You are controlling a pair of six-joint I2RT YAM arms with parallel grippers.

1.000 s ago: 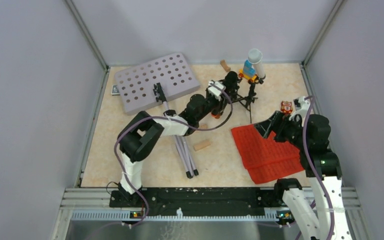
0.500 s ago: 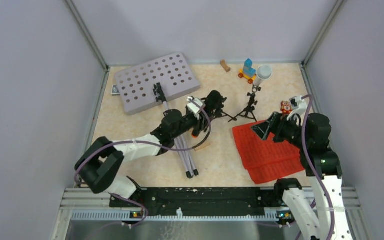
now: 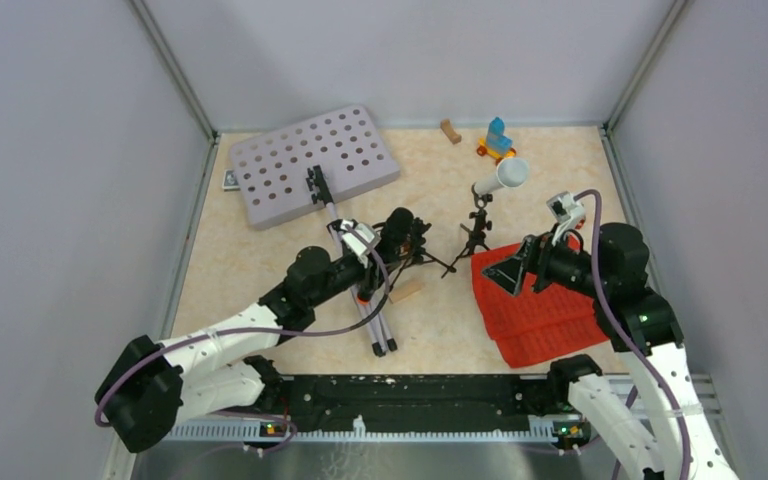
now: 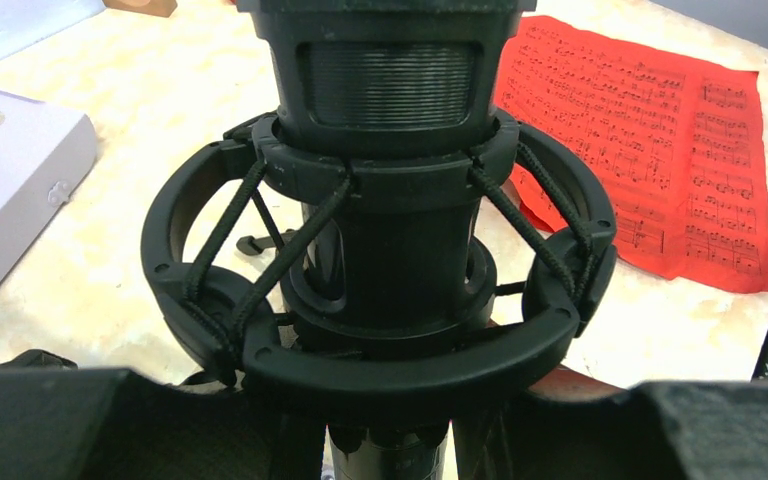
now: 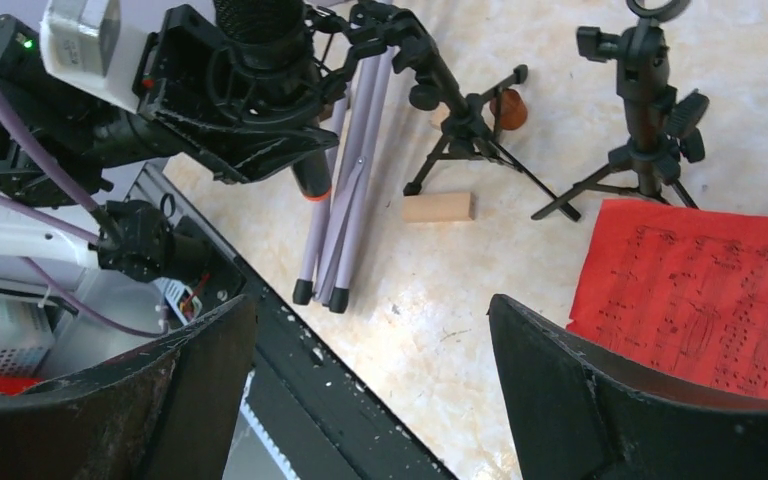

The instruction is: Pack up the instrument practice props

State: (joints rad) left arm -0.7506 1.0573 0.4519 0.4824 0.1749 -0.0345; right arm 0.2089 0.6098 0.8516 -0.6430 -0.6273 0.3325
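Microphone (image 5: 303,168) is in the left gripper (image 3: 398,235). The fingers look clamped on its body, though the wrist view is mostly blocked by the shock mount (image 4: 210,310), so the exact contact isn't clear. The mic runs through the shock mount ring, with its orange end pointing down toward the near edge, just over the silver tripod (image 5: 345,200). The small black tripod (image 5: 465,135) hangs off the mount, tilted. Can't tell if its feet touch the table (image 3: 250,270).

Right gripper (image 3: 508,272) has its fingers wide apart with nothing between them. It hovers over the left edge of the red sheet-music pages (image 3: 540,310). The pages lie flat on the right side of the table, print side up.

White tube (image 3: 500,178) is tilted on top of a second black stand (image 3: 475,238). That stand is upright just beyond the far-left corner of the pages.

Grey perforated plate (image 3: 310,165) lies flat at the far left. The silver tripod's legs are folded together and run from the plate toward the near edge.

One wooden block (image 5: 439,207) lies just beside the tripod legs, between them and the pages. Another block (image 3: 449,131) and the toy car (image 3: 497,142) sit at the far edge, well apart from both grippers.
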